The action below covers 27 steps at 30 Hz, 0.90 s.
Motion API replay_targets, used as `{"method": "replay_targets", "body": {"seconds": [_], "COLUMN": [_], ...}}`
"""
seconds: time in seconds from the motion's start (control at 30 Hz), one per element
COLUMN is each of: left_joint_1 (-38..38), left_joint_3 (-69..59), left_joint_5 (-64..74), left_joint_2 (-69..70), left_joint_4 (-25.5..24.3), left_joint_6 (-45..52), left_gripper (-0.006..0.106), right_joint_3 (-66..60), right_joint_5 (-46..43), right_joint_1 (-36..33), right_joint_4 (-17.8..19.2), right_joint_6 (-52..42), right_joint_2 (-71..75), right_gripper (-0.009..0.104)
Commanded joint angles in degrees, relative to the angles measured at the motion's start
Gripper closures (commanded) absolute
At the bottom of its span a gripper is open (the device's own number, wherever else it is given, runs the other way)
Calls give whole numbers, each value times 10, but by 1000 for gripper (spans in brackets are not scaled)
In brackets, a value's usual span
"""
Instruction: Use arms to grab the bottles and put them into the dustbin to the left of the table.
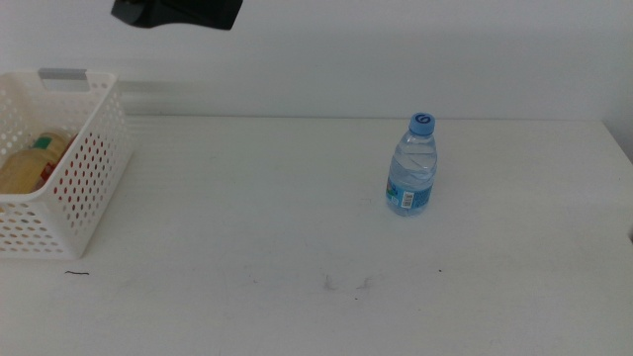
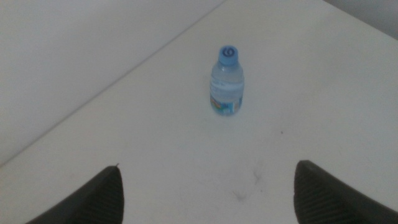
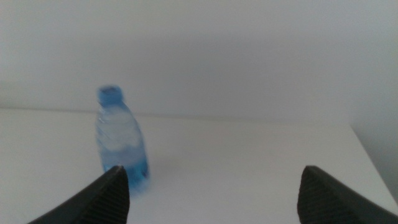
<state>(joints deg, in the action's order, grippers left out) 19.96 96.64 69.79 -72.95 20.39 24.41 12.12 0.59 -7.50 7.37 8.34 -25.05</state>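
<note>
A small clear water bottle (image 1: 411, 166) with a blue cap stands upright on the white table (image 1: 247, 208), right of the middle. The white perforated dustbin (image 1: 94, 178) sits at the table's left end, with a yellow-drink bottle (image 1: 30, 163) lying inside it. My left gripper (image 2: 208, 167) hangs open high above the table, and the water bottle (image 2: 226, 82) is well ahead of it. My right gripper (image 3: 212, 168) is open and low near the table; the water bottle (image 3: 121, 140) stands just beyond one of its jaws, not between them. Nothing is held.
A dark part of an arm (image 1: 178, 12) shows at the top edge of the middle view, above the dustbin's side of the table. A few small dark scuff marks (image 1: 341, 284) lie near the table's front. A plain white wall is behind.
</note>
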Motion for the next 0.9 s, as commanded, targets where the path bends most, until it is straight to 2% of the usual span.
{"method": "replay_targets", "body": {"seconds": [0.0, 0.1, 0.2, 0.27, 0.37, 0.53, 0.87], "left_joint_1": [1, 1, 1, 1, 1, 1, 1], "left_joint_3": [-1, -1, -1, -1, -1, -1, -1], "left_joint_5": [-19, -37, -53, -62, -72, -91, -118], "left_joint_2": [2, 2, 2, 2, 2, 2, 2], "left_joint_4": [0, 0, 0, 0, 0, -4, -15], "left_joint_6": [-5, -5, -5, -5, -5, -5, -5], "left_gripper": [7, 7, 7, 7, 7, 7, 7], "right_joint_3": [19, 25, 25, 28, 46, 124, 244], "right_joint_5": [-87, -190, -256, -314, -383, -393, -413], "right_joint_1": [-20, -71, -112, -121, -121, -121, -120], "right_joint_4": [35, 28, 28, 24, 22, 27, 37], "right_joint_6": [-4, -4, -18, -47, -36, -35, -19], "right_joint_2": [-74, -169, -255, -322, -417, -561, -747], "right_gripper": [6, 6, 6, 6, 6, 6, 6]}}
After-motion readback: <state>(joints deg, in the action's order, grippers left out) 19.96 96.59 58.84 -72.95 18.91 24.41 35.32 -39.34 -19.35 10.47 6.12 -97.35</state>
